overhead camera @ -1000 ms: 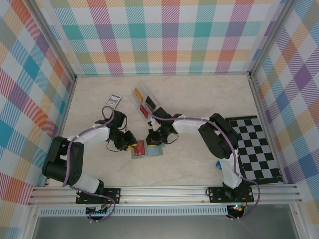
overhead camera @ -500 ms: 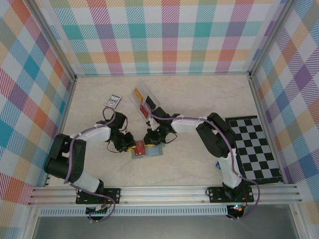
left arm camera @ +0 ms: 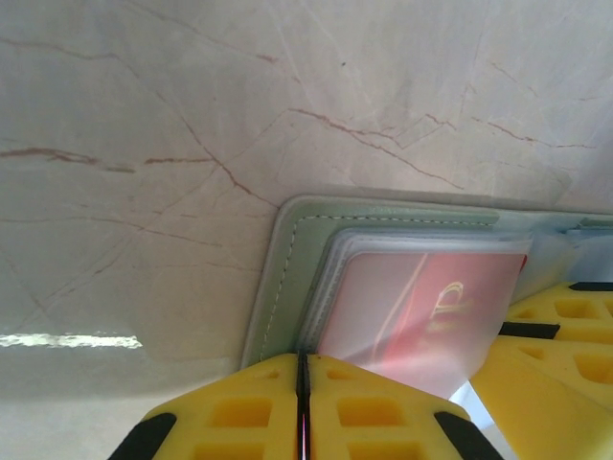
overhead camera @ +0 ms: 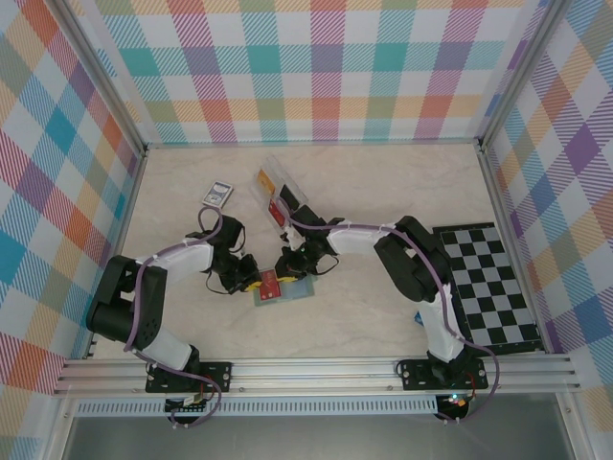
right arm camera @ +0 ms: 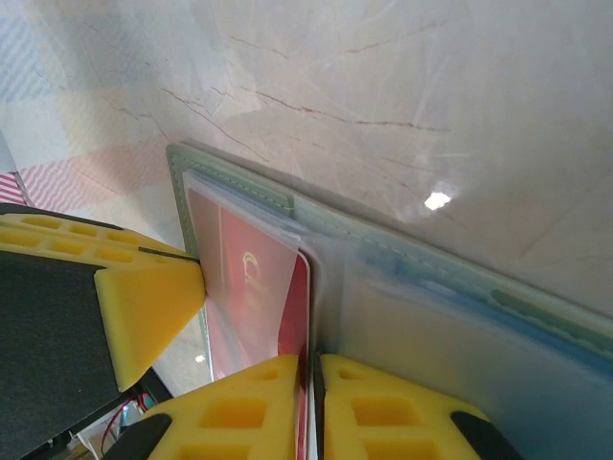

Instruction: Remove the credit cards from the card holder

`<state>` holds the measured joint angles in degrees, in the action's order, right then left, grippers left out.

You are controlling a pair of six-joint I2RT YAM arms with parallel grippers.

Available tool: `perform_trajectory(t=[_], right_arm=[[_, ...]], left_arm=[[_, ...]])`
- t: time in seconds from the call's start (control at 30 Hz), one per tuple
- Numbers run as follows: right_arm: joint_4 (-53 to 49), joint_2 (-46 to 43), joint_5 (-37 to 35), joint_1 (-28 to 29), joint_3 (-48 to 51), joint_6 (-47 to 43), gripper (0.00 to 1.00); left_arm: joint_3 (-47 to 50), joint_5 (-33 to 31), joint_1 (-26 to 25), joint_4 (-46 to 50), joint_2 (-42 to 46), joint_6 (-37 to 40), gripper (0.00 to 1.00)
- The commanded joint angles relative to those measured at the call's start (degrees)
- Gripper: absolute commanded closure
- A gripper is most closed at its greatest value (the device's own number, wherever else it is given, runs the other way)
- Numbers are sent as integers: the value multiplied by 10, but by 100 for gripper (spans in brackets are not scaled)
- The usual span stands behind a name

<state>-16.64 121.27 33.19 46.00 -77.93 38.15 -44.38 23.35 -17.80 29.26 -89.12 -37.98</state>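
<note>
1. Marble-look tabletop [overhead camera: 402,192] carries the open card holder [overhead camera: 299,291], centre, between both arms.
2. Left gripper [left arm camera: 302,388] seems clamped on its left edge; right gripper [right arm camera: 308,398] is slightly open at the red credit card's edge.
3. Card likely light, stiff, slick: grip its exposed edge. Holder soft.

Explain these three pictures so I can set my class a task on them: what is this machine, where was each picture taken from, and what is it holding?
Two robot arms are bolted at the near edge of a table. The wide picture looks down from above; the two close-ups come from a camera on each wrist. On the table lie an open green card holder, a clear tray, a small picture card and a checkered mat. The yellow left fingers pinch the card holder's edge; the right fingers stand slightly open at the edge of a red card tucked in its clear pocket.
</note>
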Motion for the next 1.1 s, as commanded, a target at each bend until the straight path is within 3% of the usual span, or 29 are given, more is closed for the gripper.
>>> perform_trajectory(t=[0.0, 0.27, 0.57, 1.07], right_arm=[[12, 18, 33, 3, -9, 1, 86], [34, 20, 54, 4, -2, 5, 85], [17, 21, 50, 12, -12, -15, 90], [-111, 5, -85, 47, -73, -62, 85]], left_arm=[[16, 17, -5, -11, -25, 13, 91], [16, 30, -7, -19, -28, 21, 93], [14, 45, -12, -31, -25, 26, 93], [19, 44, -15, -37, -21, 21, 92]])
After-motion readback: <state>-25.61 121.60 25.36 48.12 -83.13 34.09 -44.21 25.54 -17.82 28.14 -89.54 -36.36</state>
